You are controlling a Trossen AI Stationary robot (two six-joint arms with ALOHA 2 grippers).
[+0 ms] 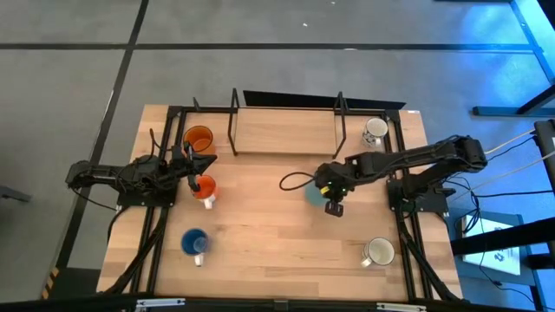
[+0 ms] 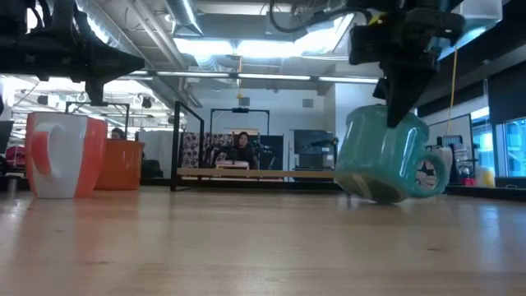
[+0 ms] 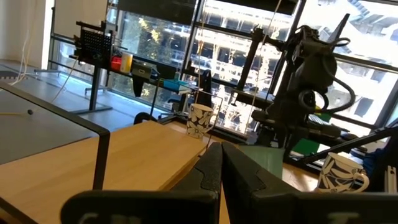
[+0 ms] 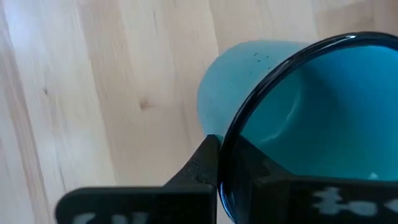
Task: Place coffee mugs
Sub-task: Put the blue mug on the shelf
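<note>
Already the right end effector is clenched on the rim of the teal mug, which hangs tilted just beneath it, well clear of the black wire rack beyond.

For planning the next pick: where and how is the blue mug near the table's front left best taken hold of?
Grip the blue mug by its rim wall, coming straight down from above. It stands upright with its mouth open upward, so one finger can go inside and one outside. Its pale handle points toward the table's front edge, so pinch a rim section away from it. The left pincer is nearer.
</note>
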